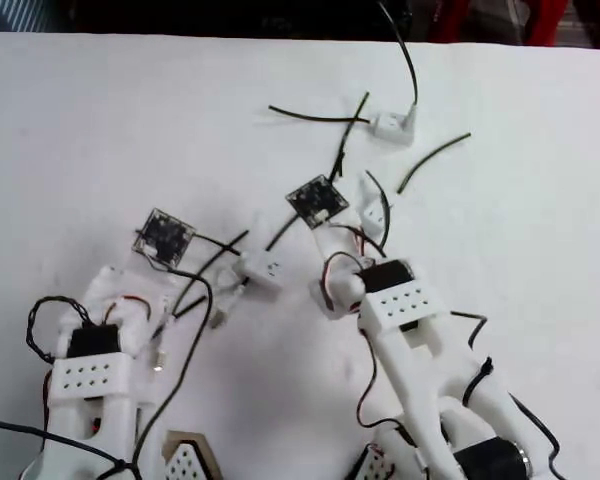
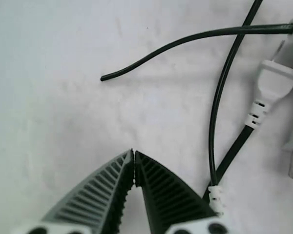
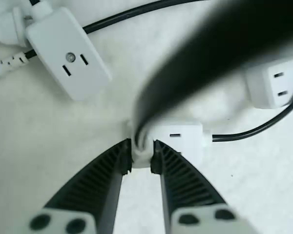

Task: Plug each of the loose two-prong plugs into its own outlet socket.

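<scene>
Grasps a white plug (image 3: 141, 156) in the right hand (image 3: 141, 145) against an outlet socket (image 3: 183, 141), seemingly for insertion, with the left hand (image 2: 134, 153) clenched empty.

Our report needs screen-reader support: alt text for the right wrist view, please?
The claw grips a white plug beside a socket, with a blurred black cable crossing in front. A long socket and a third socket lie beyond on the white table.

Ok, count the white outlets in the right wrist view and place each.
3. Near outlet against the plug in the right hand; far outlet well beyond it; cropped outlet at the frame edge. More may be hidden.
</scene>
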`<move>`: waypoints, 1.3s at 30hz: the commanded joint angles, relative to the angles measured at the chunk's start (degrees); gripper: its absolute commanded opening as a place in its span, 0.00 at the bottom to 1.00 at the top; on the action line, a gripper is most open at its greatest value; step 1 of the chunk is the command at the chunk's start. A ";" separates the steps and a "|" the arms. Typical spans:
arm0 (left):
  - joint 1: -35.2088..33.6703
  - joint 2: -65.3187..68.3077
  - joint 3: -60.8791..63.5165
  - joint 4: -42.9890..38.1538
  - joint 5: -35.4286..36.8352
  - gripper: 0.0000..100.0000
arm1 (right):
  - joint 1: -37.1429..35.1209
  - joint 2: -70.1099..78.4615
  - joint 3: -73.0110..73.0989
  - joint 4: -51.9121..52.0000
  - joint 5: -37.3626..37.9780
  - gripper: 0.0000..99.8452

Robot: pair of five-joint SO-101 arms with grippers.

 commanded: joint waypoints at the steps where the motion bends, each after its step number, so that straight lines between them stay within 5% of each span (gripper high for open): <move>1: -0.31 -1.27 -0.35 -1.05 -0.62 0.03 | 1.71 -3.47 1.41 -1.19 0.62 0.02; 20: -0.22 -1.27 -0.35 -1.05 -0.62 0.03 | -1.27 -37.85 15.38 -4.00 -1.85 0.02; 27: -0.22 -1.27 -0.35 -1.05 -0.62 0.03 | -0.57 -35.30 23.12 -14.02 -1.85 0.02; 39: -0.22 -1.27 -0.35 -1.05 -0.62 0.03 | 1.80 -29.14 23.30 -15.43 -0.97 0.02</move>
